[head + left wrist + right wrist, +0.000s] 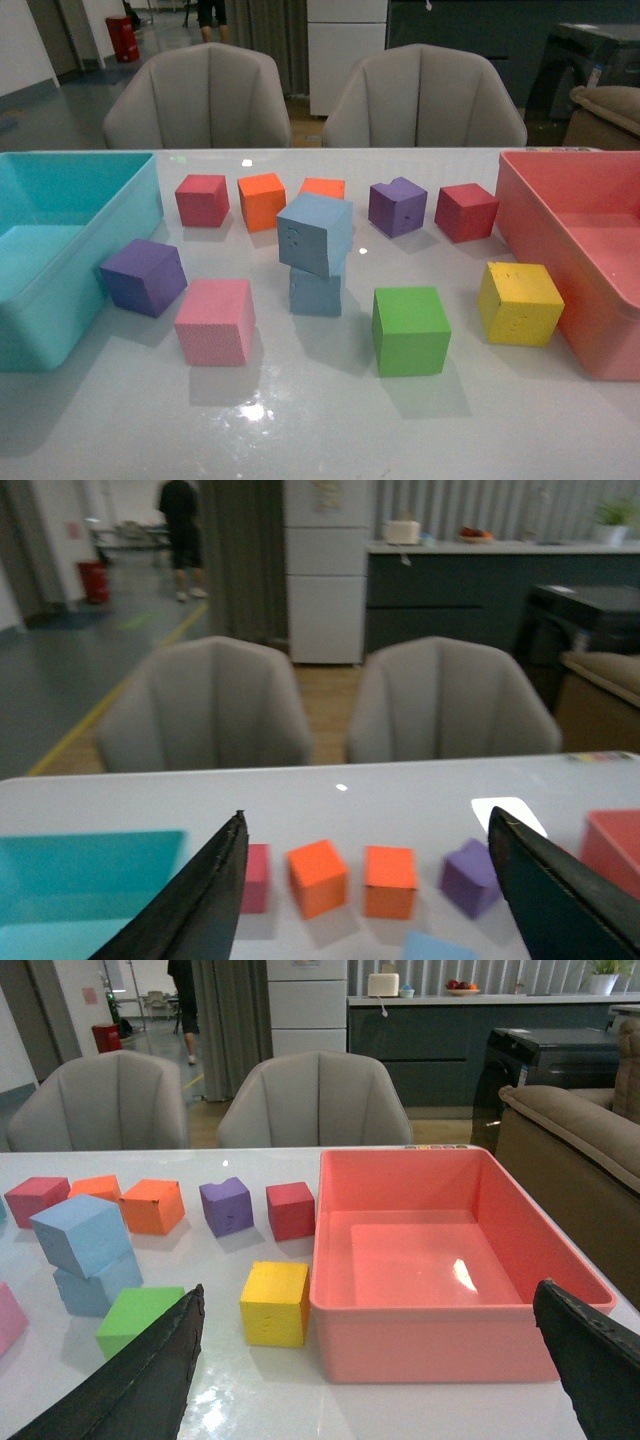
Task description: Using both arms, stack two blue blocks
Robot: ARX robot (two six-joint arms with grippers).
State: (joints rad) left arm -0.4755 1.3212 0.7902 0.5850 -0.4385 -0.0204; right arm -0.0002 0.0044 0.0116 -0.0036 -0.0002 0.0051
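Two pale grey-blue foam cubes are sitting stacked near the middle of the glossy white table (330, 420): the upper blue block (316, 233) is resting tilted and twisted on the lower blue block (316, 290), overhanging it. We are also seeing this pair in the right wrist view, upper (82, 1233) on lower (95, 1282).

Around them in the front view we are listing: a red cube (202, 199), two orange cubes (262, 200) (322, 187), a notched purple cube (397, 207), a dark red cube (466, 211), a second purple cube (144, 276), a pink cube (215, 320), a green cube (410, 330) and a yellow cube (519, 302). A turquoise plastic bin (120, 215) is standing at the left edge, a pink plastic bin (530, 215) at the right.

Neither arm is showing in the front view. Only the wrist views are showing the grippers: the left gripper (370, 890) is hanging above the table with its black fingers (200, 900) spread wide and holding nothing, and only a corner of the upper block is peeking in there. The right gripper (370, 1370) is likewise spread wide, fingers (150, 1380) bare, near the pink bin. Two grey chairs (208, 100) are standing behind the table.
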